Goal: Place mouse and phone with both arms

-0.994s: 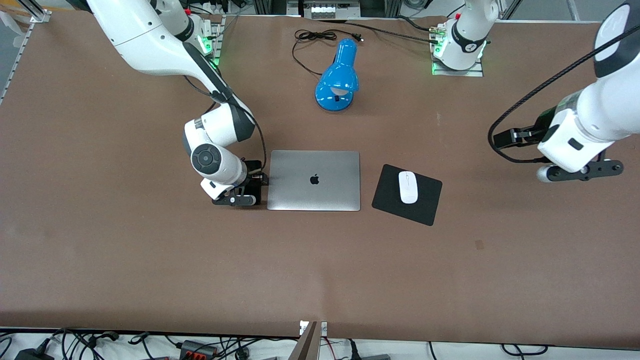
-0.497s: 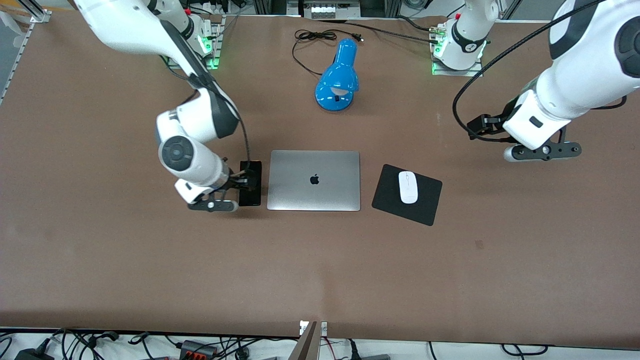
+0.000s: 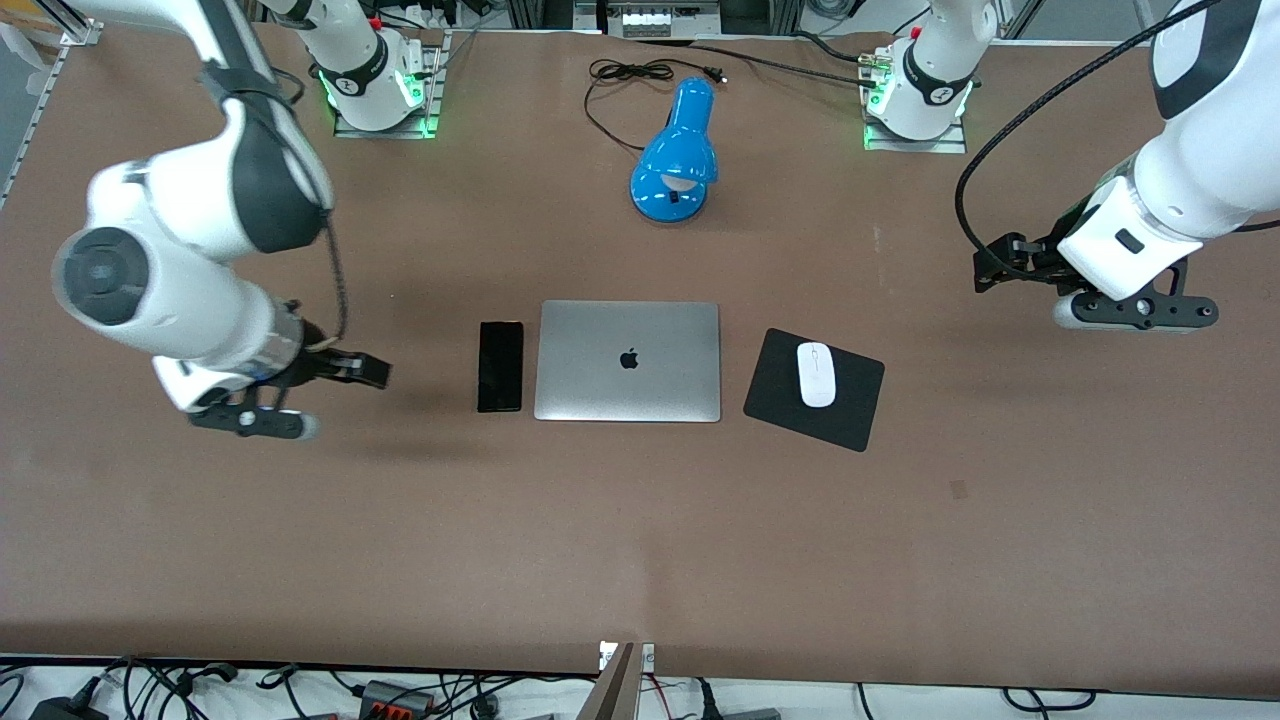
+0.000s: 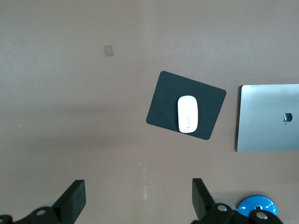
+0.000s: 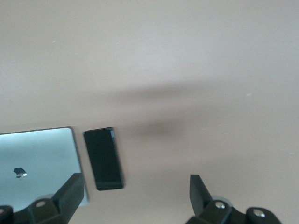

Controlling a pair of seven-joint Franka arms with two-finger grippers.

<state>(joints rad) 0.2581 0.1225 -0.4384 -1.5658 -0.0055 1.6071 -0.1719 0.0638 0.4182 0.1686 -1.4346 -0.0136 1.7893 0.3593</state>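
Front view: a slim, glossy black phone [image 3: 500,366] lies flat on the brown counter [image 3: 640,540], just beside a closed silver laptop [image 3: 628,361], on the side toward the right arm's end. On the laptop's side toward the left arm's end, a small white oval mouse [image 3: 816,374] rests on a matte black mouse pad [image 3: 814,389]. Farther from the camera stands a blue desk lamp [image 3: 676,155].

The right gripper [image 5: 135,198], wide open and empty, hangs over bare counter. Half a second ago it was at the phone; it has since lifted away. The left gripper [image 4: 138,200] is also wide open and empty.
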